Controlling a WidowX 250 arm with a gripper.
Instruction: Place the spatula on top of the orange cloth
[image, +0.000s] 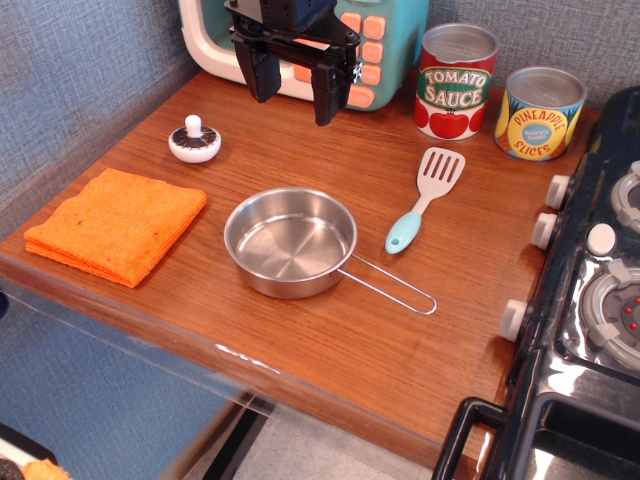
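Note:
The spatula (424, 197) lies flat on the wooden table (400, 330), right of centre, white slotted head toward the back and light blue handle toward the front. The orange cloth (116, 223) lies folded at the table's left front edge. My gripper (296, 92) hangs over the back of the table, open and empty, its two black fingers spread apart. It is well left of and behind the spatula, and behind and to the right of the cloth.
A steel pan (291, 241) with a wire handle sits between cloth and spatula. A toy mushroom (195, 139) stands behind the cloth. A tomato sauce can (455, 80) and pineapple can (539, 112) stand at the back right. A toy microwave (390, 40) is behind the gripper. A toy stove (590, 300) borders the right.

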